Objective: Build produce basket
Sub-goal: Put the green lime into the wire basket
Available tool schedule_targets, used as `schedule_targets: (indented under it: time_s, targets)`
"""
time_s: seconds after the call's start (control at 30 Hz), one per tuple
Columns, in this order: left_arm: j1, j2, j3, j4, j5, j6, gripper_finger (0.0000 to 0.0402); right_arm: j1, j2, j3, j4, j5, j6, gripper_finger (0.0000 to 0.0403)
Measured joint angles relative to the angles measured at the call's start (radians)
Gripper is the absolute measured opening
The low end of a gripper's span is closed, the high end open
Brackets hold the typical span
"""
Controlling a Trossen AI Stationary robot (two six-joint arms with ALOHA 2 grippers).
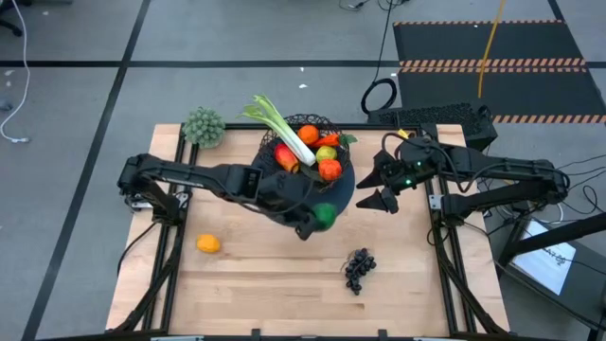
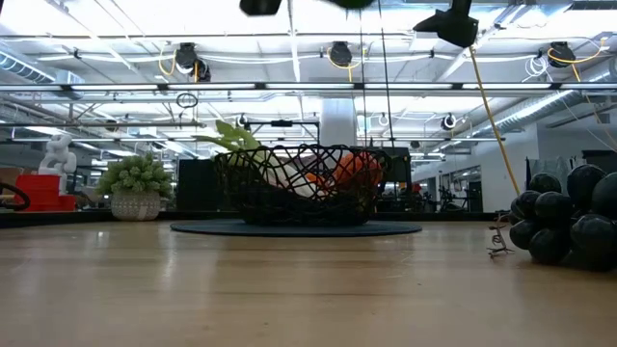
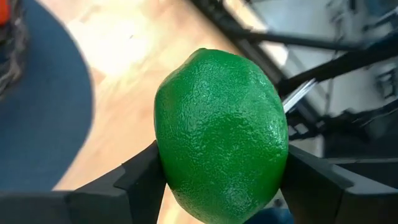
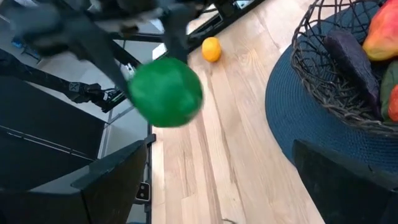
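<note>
Beside the basket, left hand grips the lime.

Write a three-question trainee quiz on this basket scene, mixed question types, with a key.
1. True or false: the left gripper holds the lime between its fingers.
2. Which produce lies on the bare table?
A. the leek and the tomato
B. the orange and the grapes
C. the carrot and the apple
3. Fill in: the leek lies in the ___.

Key: 1 true; 2 B; 3 basket. The right gripper waits open beside the basket.
</note>
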Motion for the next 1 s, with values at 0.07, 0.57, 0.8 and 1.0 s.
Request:
schedule_targets:
  time_s: [0.07,0.57,0.8,1.0]
  targets:
    - [0.000,0.000,0.033,0.010,-0.001,-0.034,0.0267,0.000,-0.004,0.000,0.001,0.000,0.000,0.0393]
    - [0.028,-0.001,0.200,0.494,-0.003,-0.103,0.0270,0.000,-0.033,0.000,-0.071,0.003,0.050,0.0393]
    - [0.060,-0.001,0.200,0.634,0.019,-0.016,0.0271,0.000,-0.032,0.000,-0.030,0.005,0.072,0.0393]
    - [0.083,-0.010,0.200,0.630,0.036,0.207,0.0271,0.000,-0.032,0.000,0.006,0.005,0.088,0.0393]
